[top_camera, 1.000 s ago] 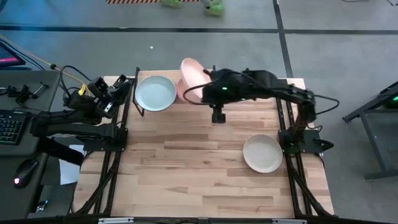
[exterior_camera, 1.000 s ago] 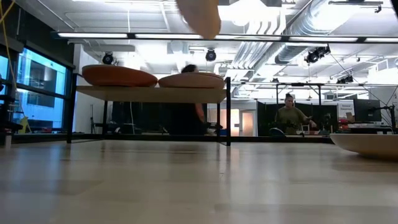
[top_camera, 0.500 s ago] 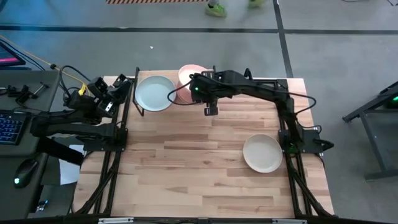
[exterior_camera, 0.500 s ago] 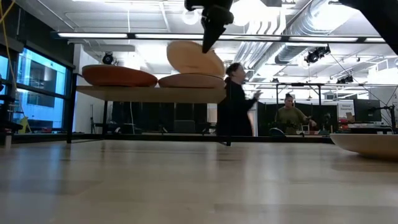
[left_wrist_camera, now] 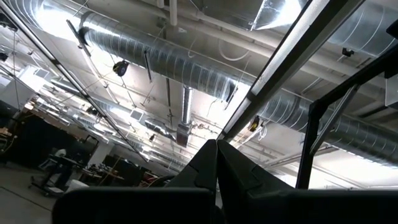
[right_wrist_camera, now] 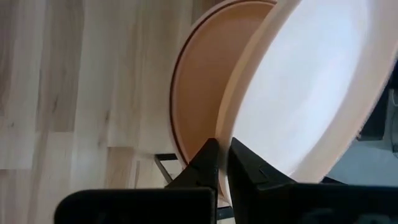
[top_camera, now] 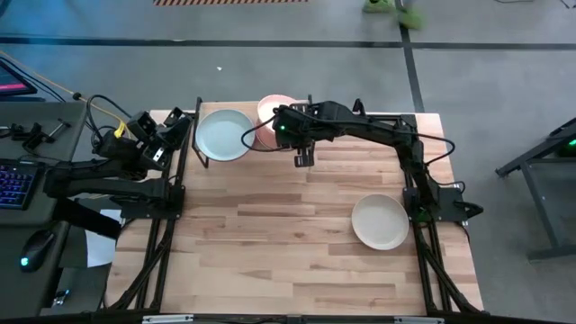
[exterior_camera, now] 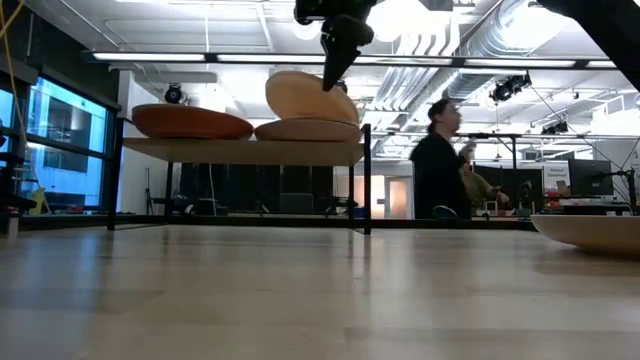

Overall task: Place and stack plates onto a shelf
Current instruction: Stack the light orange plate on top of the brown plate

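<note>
Low view, right tool gripping tilted plate

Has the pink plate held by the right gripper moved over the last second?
Yes. The round matte pink plate in the right gripper came down toward the light-wood shelf, now tilted over the stack there.

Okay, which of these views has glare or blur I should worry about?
Low view: ceiling lights glare behind the right gripper, and the walking person looks smeared. Left wrist view: only bright ceiling ducts. Right wrist view: the held plate washes out white. High view: evenly lit.
</note>
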`<state>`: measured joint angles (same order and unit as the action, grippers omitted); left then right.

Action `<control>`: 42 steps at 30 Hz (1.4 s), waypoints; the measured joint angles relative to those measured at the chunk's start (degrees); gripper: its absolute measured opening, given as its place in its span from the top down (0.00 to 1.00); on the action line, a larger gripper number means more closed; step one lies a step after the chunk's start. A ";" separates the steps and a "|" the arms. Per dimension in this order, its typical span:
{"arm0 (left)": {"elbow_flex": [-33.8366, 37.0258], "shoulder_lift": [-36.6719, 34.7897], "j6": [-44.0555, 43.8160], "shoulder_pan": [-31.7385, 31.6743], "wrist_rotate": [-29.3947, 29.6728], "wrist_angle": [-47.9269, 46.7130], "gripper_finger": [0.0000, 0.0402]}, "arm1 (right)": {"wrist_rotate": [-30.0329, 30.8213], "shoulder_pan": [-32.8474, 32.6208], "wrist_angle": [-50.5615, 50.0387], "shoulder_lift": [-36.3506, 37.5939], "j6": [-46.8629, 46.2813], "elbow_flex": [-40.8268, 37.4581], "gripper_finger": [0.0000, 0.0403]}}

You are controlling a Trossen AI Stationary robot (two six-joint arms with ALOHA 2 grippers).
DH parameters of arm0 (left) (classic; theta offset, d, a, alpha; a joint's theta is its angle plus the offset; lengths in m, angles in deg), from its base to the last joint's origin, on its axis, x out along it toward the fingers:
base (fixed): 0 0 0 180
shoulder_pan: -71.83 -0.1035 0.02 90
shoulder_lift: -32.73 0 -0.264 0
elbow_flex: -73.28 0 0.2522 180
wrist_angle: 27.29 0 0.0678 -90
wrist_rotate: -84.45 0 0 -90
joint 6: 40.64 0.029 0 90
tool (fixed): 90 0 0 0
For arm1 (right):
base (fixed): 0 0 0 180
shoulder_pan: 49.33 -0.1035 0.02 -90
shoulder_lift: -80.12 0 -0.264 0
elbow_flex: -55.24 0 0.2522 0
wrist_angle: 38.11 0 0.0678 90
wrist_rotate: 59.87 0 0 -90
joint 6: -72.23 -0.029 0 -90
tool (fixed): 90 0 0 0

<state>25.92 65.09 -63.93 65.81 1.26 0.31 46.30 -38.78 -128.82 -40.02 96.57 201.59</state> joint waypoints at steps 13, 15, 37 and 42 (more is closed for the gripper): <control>0.02 0.00 -0.05 0.02 0.01 0.00 1.00 | -2.78 0.00 -0.04 0.00 -3.93 -0.01 1.00; 0.02 0.00 -0.06 0.02 0.01 0.00 1.00 | -2.80 0.05 -0.27 0.02 -4.27 0.00 1.00; 0.02 0.00 -0.50 0.02 0.02 0.00 1.00 | -3.42 1.38 -0.11 0.11 -4.13 -4.04 1.00; 0.02 0.00 -0.50 0.02 0.02 0.01 1.00 | -3.55 1.36 -0.07 0.11 -2.86 -4.04 1.00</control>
<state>25.94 65.09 -64.43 65.83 1.28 0.32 42.75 -37.43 -128.89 -39.91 93.71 197.55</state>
